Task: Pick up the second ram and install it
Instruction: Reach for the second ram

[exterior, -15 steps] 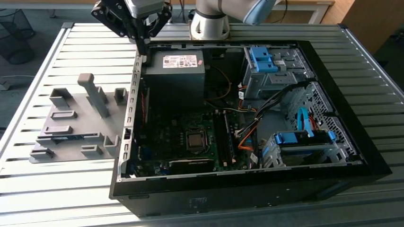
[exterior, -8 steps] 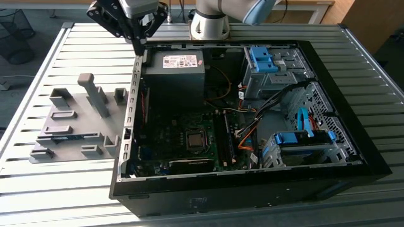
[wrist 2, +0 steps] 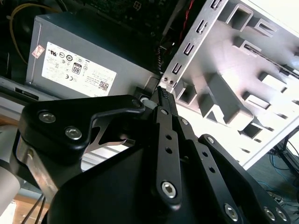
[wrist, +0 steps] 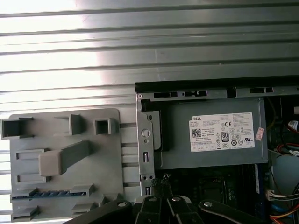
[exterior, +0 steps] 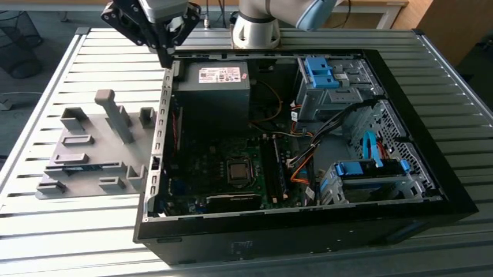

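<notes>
The second ram [exterior: 77, 168] is a thin blue stick lying in a slot at the near side of the grey holder plate [exterior: 85, 193], on the exterior view's left of the open computer case [exterior: 308, 231]. In the first wrist view the second ram [wrist: 51, 193] sits low in the holder plate [wrist: 107, 163]. My gripper [exterior: 166, 59] hangs above the case's back corner, between the holder plate and the power supply [exterior: 219, 95], well away from the stick. Its black fingers [wrist 2: 161, 100] are pressed together with nothing between them.
Inside the case lie the motherboard [exterior: 223, 173], loose orange cables [exterior: 301, 167] and light-blue drive-bay clips [exterior: 320, 72]. A tall grey block [exterior: 115, 115] stands up from the holder plate. The arm's base [exterior: 254, 29] is behind the case on the slatted metal table [exterior: 77, 248].
</notes>
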`<state>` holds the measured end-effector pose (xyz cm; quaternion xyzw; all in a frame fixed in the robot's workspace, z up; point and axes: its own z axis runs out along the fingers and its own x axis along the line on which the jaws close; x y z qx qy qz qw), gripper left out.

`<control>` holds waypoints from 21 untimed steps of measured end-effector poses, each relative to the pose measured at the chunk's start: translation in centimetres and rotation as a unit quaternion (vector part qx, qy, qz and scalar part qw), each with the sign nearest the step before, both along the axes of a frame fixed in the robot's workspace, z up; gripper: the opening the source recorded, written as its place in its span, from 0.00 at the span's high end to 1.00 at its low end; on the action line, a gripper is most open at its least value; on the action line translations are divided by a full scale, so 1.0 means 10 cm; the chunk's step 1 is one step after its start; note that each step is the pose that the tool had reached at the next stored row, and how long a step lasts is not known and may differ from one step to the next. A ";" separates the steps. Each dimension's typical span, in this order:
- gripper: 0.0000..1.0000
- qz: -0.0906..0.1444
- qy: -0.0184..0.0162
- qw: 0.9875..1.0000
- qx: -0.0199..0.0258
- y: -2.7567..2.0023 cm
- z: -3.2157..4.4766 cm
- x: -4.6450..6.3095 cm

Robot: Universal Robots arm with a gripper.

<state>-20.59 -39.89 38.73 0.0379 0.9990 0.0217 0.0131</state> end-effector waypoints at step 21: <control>0.89 0.000 0.000 1.000 0.000 0.000 -0.020 -0.19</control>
